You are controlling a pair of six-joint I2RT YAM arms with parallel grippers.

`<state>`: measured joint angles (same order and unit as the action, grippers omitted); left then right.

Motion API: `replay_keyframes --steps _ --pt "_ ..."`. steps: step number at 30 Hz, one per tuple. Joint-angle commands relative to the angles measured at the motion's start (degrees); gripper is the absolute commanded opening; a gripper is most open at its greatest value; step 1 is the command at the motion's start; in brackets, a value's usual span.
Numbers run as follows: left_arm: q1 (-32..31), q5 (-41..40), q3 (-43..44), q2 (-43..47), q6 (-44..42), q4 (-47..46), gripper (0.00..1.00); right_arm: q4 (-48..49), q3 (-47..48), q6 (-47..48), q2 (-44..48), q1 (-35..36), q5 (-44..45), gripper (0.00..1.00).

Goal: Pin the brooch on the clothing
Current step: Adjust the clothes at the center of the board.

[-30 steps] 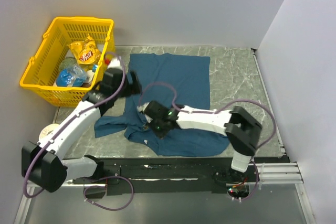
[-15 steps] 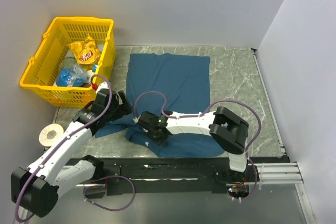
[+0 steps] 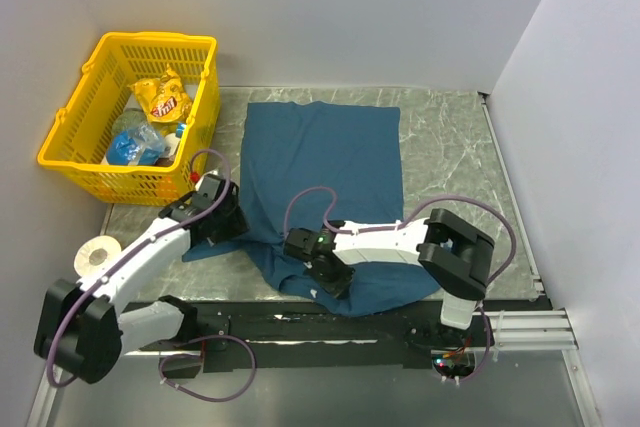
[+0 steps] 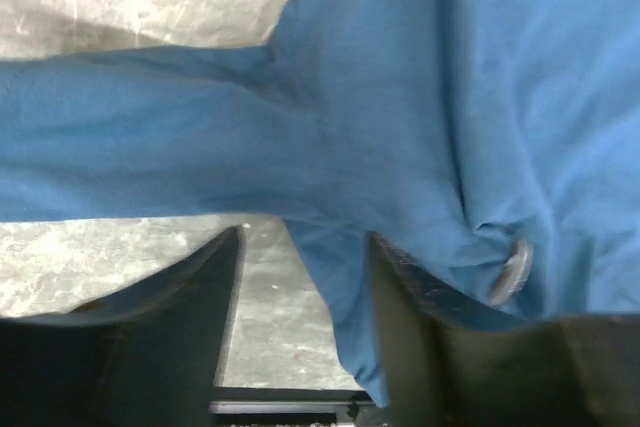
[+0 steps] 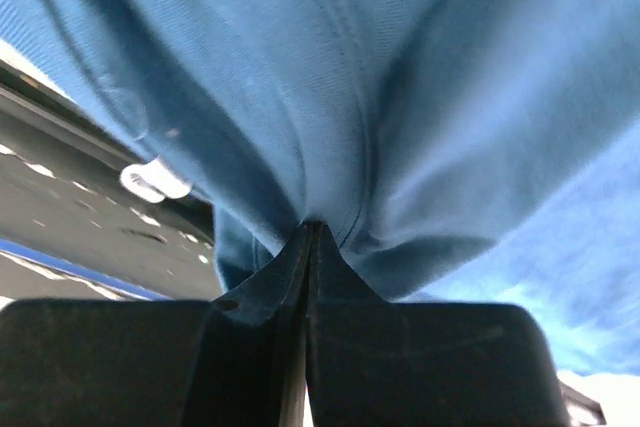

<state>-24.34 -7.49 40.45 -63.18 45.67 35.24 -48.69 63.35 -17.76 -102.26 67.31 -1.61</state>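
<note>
The clothing (image 3: 330, 152), a dark teal-blue T-shirt, lies spread on the marble table, its near part bunched up. My left gripper (image 3: 218, 215) is down at the shirt's left sleeve. In the left wrist view its jaws (image 4: 300, 277) stand apart, with a hanging edge of the clothing (image 4: 350, 97) against the right finger (image 4: 440, 347) and bare table showing in the gap. The brooch (image 4: 510, 272), a small grey disc seen edge-on, sits on the fabric just beyond that finger. My right gripper (image 3: 335, 277) (image 5: 308, 232) is shut on a fold of the clothing (image 5: 400, 67) near its white label (image 5: 155, 182).
A yellow basket (image 3: 70, 127) with snack bags stands at the back left, close to my left arm. A white tape roll (image 3: 97, 252) lies by the table's left edge. A black rail (image 3: 330, 325) runs along the near edge. White walls close in the back and right.
My left gripper has drawn back and down to the left sleeve, its jaws narrowing. My right gripper has pulled the shirt's near part toward the near edge and right.
</note>
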Motion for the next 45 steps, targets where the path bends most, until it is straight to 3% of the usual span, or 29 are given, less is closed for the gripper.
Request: replay_keyframes --steps 1,3,5,7,11,12,22,31,36,45 --pt "0.17 -2.17 -0.89 -3.88 1.79 -0.7 0.45 -4.93 -0.61 -2.72 5.66 -0.51 4.94 0.0" --pt "0.17 -2.97 -1.51 -4.85 2.75 -1.66 0.3 -5.19 2.81 -2.89 8.21 -1.48 7.13 0.0" --pt "0.26 -3.42 -1.42 -3.28 3.2 -3.68 0.28 -3.96 5.8 -2.46 10.57 -2.61 8.72 0.0" --pt "0.17 -3.23 0.06 -1.78 3.02 -4.48 0.12 -1.78 7.39 -1.67 11.55 -3.49 7.94 0.0" --pt "-1.58 -2.88 2.79 1.38 2.41 -2.03 0.07 -0.8 11.69 0.44 10.24 -3.94 8.72 0.0" --pt "-2.29 -2.36 2.97 1.39 2.58 -1.5 0.01 -0.71 12.14 0.62 9.71 -4.29 8.9 0.0" --pt "-17.84 -1.92 -1.85 -3.26 11.89 -4.48 0.01 4.12 9.6 2.64 10.14 -15.18 3.1 0.0" --pt "-20.75 -3.59 -6.17 -17.93 16.02 -9.85 0.01 4.83 9.33 4.13 11.38 -21.87 4.24 0.0" --pt "-24.26 -6.04 -7.48 -16.37 22.69 -2.3 0.01 5.62 9.77 5.01 11.2 -24.59 3.81 0.0" --pt "-29.8 -8.87 -9.24 -2.22 42.99 19.42 0.01 8.25 10.39 6.24 7.6 -27.49 0.12 0.0"
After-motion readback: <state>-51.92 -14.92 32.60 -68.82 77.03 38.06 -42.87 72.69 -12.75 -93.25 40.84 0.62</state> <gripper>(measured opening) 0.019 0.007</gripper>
